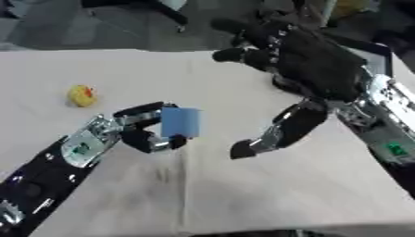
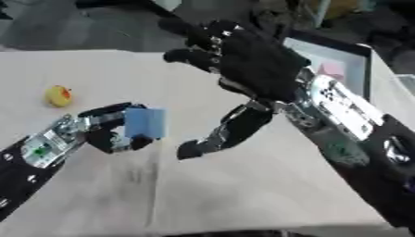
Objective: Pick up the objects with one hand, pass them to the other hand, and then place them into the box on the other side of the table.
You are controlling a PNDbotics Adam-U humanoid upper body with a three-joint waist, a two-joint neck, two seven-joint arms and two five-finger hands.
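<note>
The left hand [image 1: 134, 132] holds the blue block [image 1: 180, 122] in curled fingers above the desk [image 1: 267, 194]. The right hand [image 2: 243, 69], fingers spread, should close squarely on the block's free side before release. Beyond, the box [image 2: 336, 62] waits.

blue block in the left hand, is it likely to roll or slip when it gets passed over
The blue block has flat faces and square edges, so it probably won't roll. It looks like soft foam, likely light. The left hand pinches it in its fingers with much of it sticking out, so it might twist as the open right hand takes it.
</note>
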